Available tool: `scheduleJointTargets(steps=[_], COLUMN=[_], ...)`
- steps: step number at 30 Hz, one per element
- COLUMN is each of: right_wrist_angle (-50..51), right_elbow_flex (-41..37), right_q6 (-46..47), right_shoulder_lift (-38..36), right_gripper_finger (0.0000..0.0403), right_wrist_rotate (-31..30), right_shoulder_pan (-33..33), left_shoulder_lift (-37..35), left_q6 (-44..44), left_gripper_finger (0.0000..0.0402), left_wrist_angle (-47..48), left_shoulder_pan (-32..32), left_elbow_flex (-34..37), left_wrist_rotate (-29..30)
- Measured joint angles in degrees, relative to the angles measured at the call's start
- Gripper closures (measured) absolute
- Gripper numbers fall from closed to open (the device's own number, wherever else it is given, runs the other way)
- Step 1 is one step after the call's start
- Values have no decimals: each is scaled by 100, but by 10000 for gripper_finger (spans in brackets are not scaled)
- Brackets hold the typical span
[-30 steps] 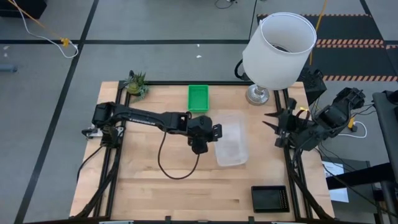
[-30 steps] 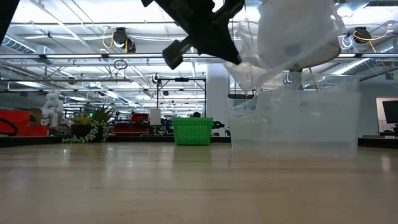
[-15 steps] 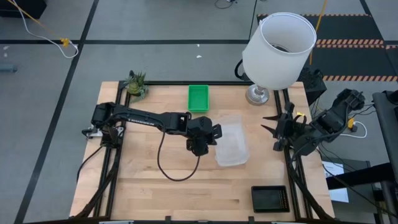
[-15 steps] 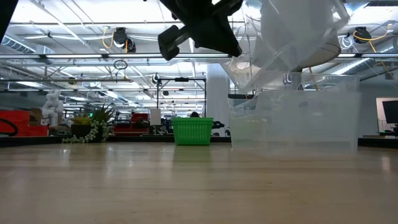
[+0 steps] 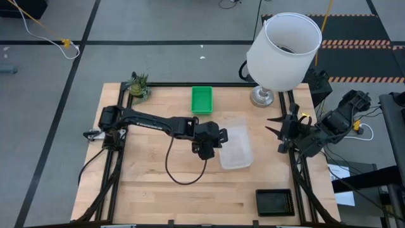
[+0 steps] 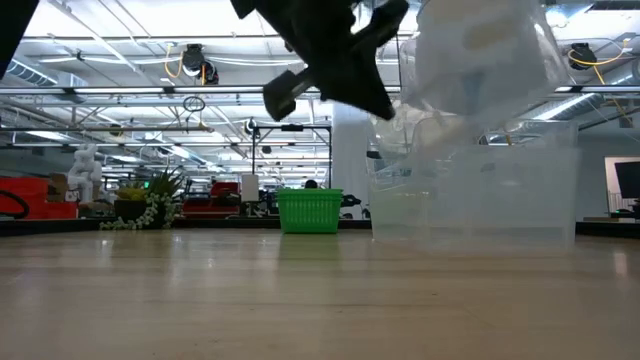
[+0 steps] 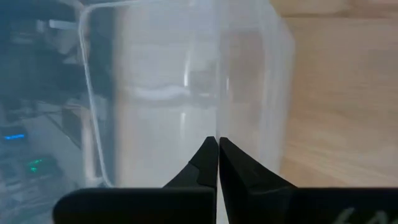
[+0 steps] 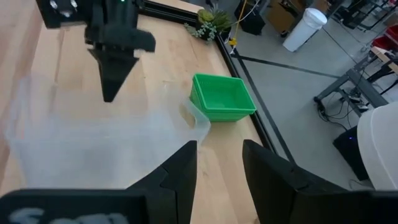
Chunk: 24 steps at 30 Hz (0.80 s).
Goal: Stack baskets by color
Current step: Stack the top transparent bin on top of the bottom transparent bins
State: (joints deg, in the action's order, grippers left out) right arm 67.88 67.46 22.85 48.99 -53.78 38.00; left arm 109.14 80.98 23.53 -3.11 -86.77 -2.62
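In the low view my left gripper (image 6: pixel 372 100) is shut on a clear basket (image 6: pixel 480 55) and holds it up in the air, tilted. Below it a second clear basket (image 6: pixel 475 195) rests by its bottom on the table. In the high view the two overlap (image 5: pixel 235 147) at the table's middle, with my left gripper (image 5: pixel 214 143) at their left side. A green basket (image 5: pixel 202 99) sits at the far middle, and a black basket (image 5: pixel 274 201) at the near right. My right gripper (image 5: pixel 276 130) waits open at the right edge. My left gripper pinches the thin side wall (image 7: pixel 217 121) of the upper clear basket between its two fingers, at the edge that faces the table's left. The fingers come from the left, slanting down. The basket is lifted clear and tilted above the lower clear basket.
A large white lampshade (image 5: pixel 283 44) on a metal foot (image 5: pixel 261 96) stands at the far right corner. A small potted plant (image 5: pixel 138 85) is at the far left. A cable (image 5: pixel 183 171) loops over the wood below the left arm. Bare wood lies at the near left.
My left gripper has rolled a little about its wrist. The clear basket it holds has swung with it and changed its tilt, staying in the air above the lower clear basket. The lower basket has kept its place.
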Motion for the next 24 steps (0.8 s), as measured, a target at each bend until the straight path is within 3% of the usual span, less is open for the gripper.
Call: scheduleJointTargets(steps=[11,18,24], right_wrist_angle=[2,0,0], right_elbow_flex=[0,0,0], right_q6=[-11,-18,-20], right_shoulder_lift=[0,-2,0], right_gripper_finger=[280,280,280], right_wrist_rotate=[9,9,11], right_shoulder_pan=[0,0,0], left_shoulder_lift=[42,118,114], left_q6=[30,8,165], left_gripper_finger=[398,384,396], left_wrist_angle=[194,277,247], left_shoulder_pan=[-6,0,-21], left_elbow_flex=[5,5,3], left_wrist_rotate=[412,420,415])
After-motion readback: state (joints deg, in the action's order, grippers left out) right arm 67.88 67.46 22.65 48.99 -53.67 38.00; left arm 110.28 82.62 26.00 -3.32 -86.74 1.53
